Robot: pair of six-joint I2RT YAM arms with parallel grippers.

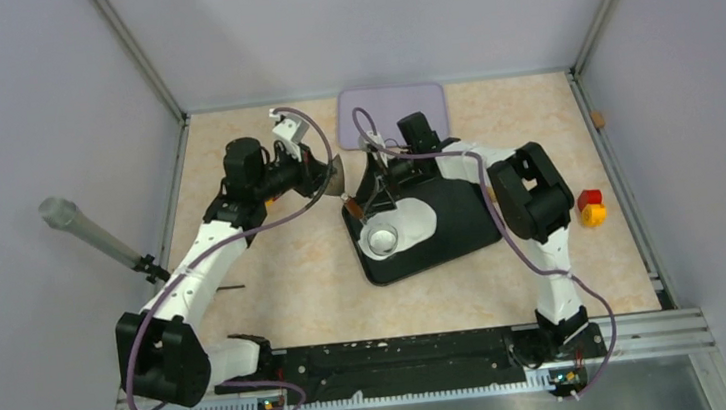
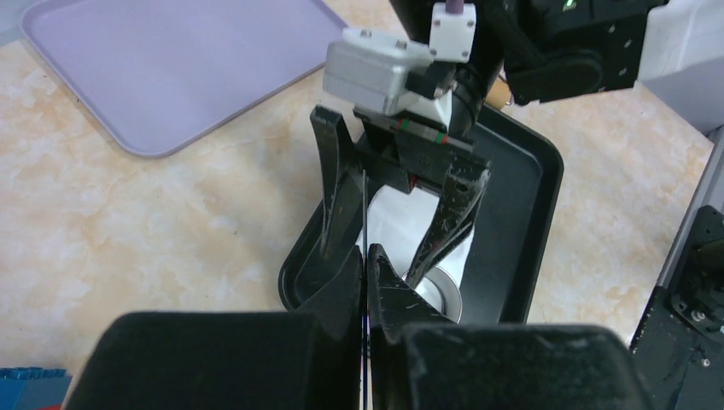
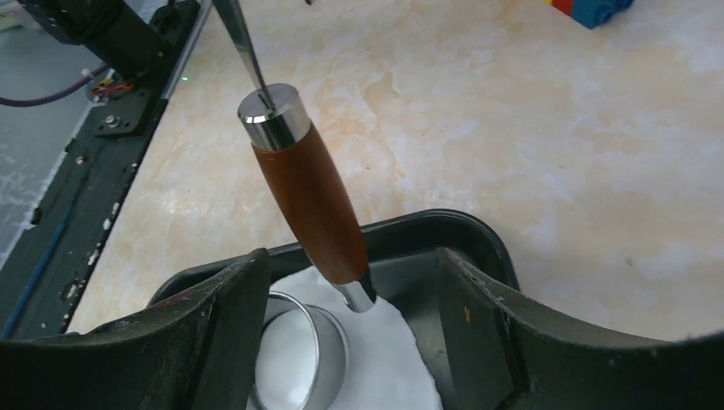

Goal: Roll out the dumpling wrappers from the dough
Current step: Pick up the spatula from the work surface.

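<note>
Your left gripper (image 2: 367,260) is pinched together on a thin metal blade (image 3: 243,43), which its own wrist camera sees edge-on. The blade is fixed into the metal cap of a wooden-handled tool (image 3: 312,205). That tool hangs tilted, its lower end in the air above the tray.

Your right gripper (image 1: 379,206) hangs over the same spot with its fingers (image 3: 226,329) spread wide, one on each side of the tool's handle. They do not appear to touch it.

The dough lies as a flattened, irregular white sheet in the left half of the black tray (image 1: 467,227). A metal ring cutter (image 1: 379,239) sits on the sheet's near-left part, with white dough showing inside the ring.

A lavender tray (image 1: 392,114) lies just beyond the black one, at the table's far edge. The red and yellow blocks (image 1: 590,208) sit well off to the right.
</note>
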